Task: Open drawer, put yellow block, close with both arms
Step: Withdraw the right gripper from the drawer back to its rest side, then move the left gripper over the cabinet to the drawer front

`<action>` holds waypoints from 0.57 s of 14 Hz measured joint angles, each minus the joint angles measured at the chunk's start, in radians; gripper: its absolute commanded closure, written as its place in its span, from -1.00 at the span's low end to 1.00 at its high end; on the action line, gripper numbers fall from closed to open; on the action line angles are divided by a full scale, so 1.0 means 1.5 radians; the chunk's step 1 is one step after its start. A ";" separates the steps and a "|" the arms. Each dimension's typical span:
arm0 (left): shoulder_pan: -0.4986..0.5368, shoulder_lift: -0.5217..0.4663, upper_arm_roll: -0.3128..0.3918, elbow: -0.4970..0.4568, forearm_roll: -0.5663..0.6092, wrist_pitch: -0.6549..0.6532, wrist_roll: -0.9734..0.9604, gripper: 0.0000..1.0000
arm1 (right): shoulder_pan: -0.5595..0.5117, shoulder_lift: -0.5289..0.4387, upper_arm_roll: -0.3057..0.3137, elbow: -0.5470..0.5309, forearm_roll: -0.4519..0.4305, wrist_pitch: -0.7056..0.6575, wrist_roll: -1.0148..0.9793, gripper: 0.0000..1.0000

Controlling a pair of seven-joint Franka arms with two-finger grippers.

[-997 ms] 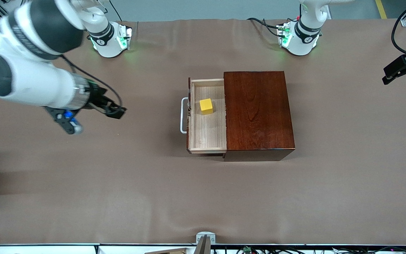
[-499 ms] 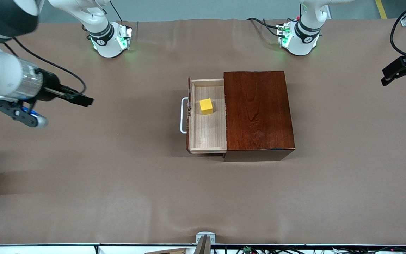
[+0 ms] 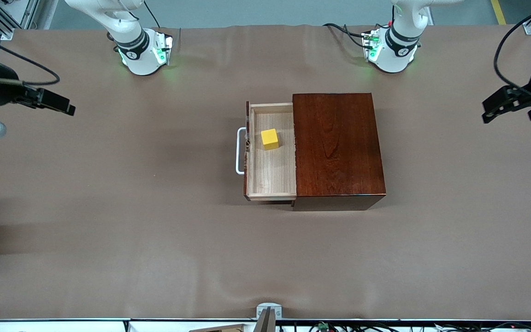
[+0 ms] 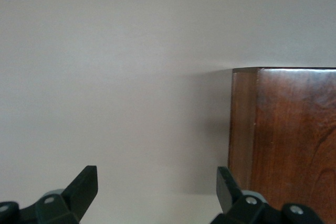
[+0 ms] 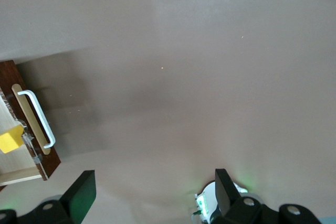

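Observation:
The drawer [image 3: 272, 173] stands pulled out of the dark reddish-brown box [image 3: 337, 147], its white handle [image 3: 239, 151] toward the right arm's end. The yellow block [image 3: 269, 139] sits in the drawer tray. My right gripper [image 3: 62, 105] is open and empty, high over the table at the right arm's end, well away from the handle. Its wrist view shows the handle [image 5: 37, 116] and the block [image 5: 10, 141] off to one side of the gripper [image 5: 152, 190]. My left gripper [image 3: 493, 107] is open and empty at the left arm's end; its wrist view [image 4: 157, 187] shows the box [image 4: 283, 140].
The brown cloth [image 3: 155, 230] covers the whole table. The green-lit bases of the right arm [image 3: 142, 50] and the left arm [image 3: 390, 48] stand at the back edge. A small grey mount [image 3: 268, 311] sits at the table's front edge.
My right arm has swung away from the drawer toward its own end of the table, and risen. My left gripper has shifted slightly toward the box. Drawer and block have not moved.

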 measured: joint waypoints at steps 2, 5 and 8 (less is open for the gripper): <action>0.000 0.016 -0.021 0.007 0.000 0.018 -0.006 -1.00 | -0.004 -0.032 0.000 -0.052 -0.002 0.042 -0.033 -1.00; -0.001 0.032 -0.050 0.010 0.000 0.054 -0.031 -1.00 | -0.009 -0.082 -0.003 -0.150 -0.004 0.113 -0.083 -1.00; -0.002 0.050 -0.090 0.016 0.000 0.077 -0.107 -1.00 | -0.011 -0.101 -0.033 -0.181 -0.007 0.123 -0.204 -1.00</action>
